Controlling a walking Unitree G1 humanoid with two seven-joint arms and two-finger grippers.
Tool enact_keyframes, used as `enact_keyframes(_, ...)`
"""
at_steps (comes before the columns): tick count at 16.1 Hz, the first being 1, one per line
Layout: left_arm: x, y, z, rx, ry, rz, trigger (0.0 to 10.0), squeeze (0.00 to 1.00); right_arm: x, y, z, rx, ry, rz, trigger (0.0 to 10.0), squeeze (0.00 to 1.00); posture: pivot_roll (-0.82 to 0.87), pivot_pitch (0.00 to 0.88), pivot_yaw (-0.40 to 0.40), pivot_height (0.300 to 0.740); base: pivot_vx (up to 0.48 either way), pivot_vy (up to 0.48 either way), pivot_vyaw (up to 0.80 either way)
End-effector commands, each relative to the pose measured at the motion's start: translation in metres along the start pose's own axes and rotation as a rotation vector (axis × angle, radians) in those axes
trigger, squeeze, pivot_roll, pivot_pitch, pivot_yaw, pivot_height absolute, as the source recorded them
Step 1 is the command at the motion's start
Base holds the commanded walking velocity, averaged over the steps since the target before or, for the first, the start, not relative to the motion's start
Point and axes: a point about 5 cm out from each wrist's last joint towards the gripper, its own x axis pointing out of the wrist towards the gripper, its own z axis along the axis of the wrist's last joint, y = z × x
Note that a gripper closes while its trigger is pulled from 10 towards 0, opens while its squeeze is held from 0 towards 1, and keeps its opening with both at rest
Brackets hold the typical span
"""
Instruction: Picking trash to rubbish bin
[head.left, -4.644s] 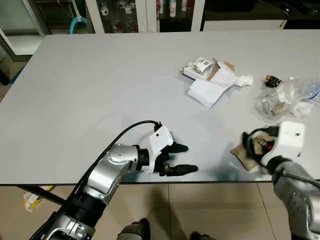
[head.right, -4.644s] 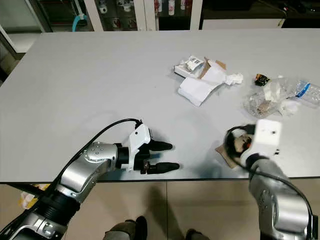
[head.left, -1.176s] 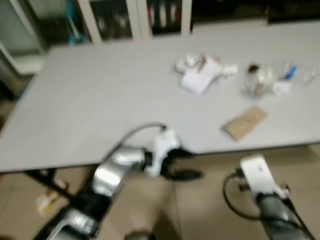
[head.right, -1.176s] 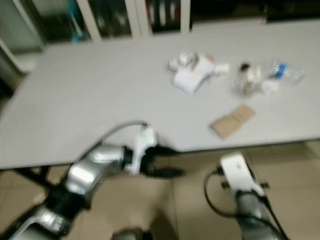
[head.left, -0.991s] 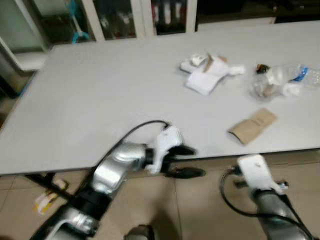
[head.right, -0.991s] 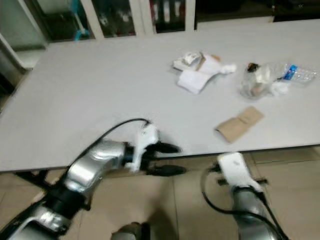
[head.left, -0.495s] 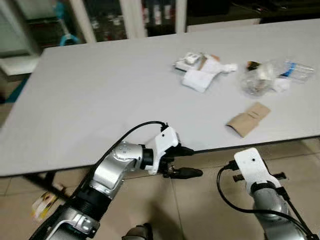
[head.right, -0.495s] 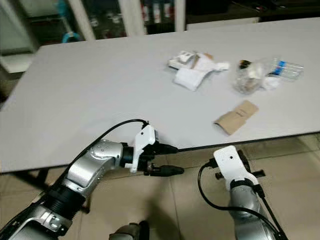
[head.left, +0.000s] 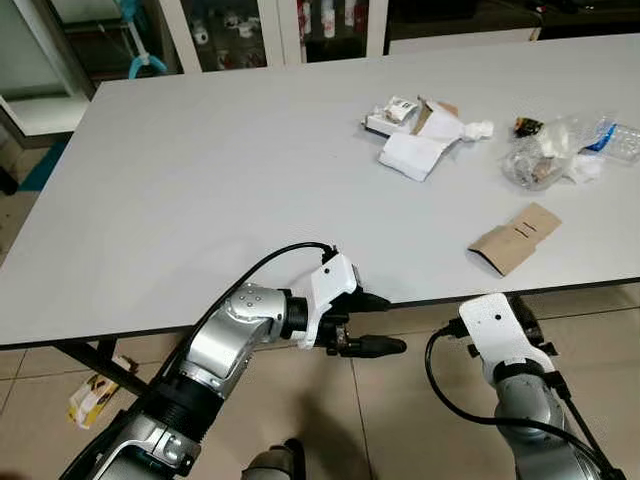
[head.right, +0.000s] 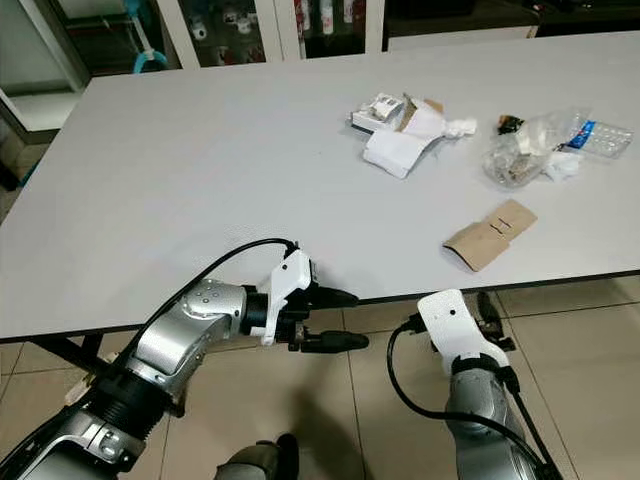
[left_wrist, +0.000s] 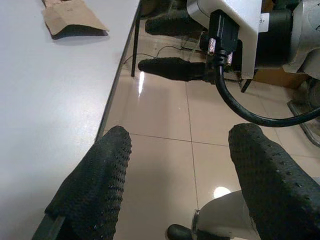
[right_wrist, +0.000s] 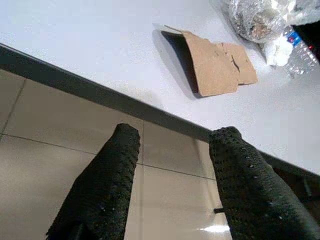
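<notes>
Reaching for cardboard scrap – R arm nearer

Cardboard scrap (head.left: 515, 238) lies flat on table (head.left: 200, 180) near front edge, long axis diagonal, up and ahead of right gripper (right_wrist: 172, 200), which hangs just off table edge, fingers apart, empty. Left gripper (head.left: 372, 322) also spread, empty, well apart to the left. Plastic bag (head.left: 545, 160) holds crumpled trash. No bin seen.

Grey table (head.left: 200, 170): cardboard piece (head.left: 515, 238), wrappers (head.left: 420, 140), plastic bag (head.left: 545, 160).
</notes>
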Motion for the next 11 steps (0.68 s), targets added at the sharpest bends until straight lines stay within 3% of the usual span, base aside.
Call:
enact_keyframes(1, -0.004, 0.002, 0.003, 0.005, -0.006, 0.016, 10.0, 0.0, 0.002, -0.006, 0.005, -0.029, -0.028, -0.033, 10.0, 1.0, 0.15, 0.148, 0.081, 0.74, 0.0, 0.0, 0.0)
enact_keyframes(7, -0.007, 0.0, 0.004, 0.002, -0.01, 0.021, 10.0, 0.0, 0.018, -0.028, 0.013, -0.136, -0.066, -0.093, 10.0, 1.0, 0.16, 0.167, 0.083, 0.74, 0.0, 0.0, 0.0)
enact_keyframes(11, -0.008, -0.002, 0.004, -0.004, -0.007, 0.022, 10.0, 0.0, 0.033, -0.018, 0.01, -0.152, -0.03, -0.011, 10.0, 1.0, 0.17, 0.179, 0.08, 0.74, 0.0, 0.0, 0.0)
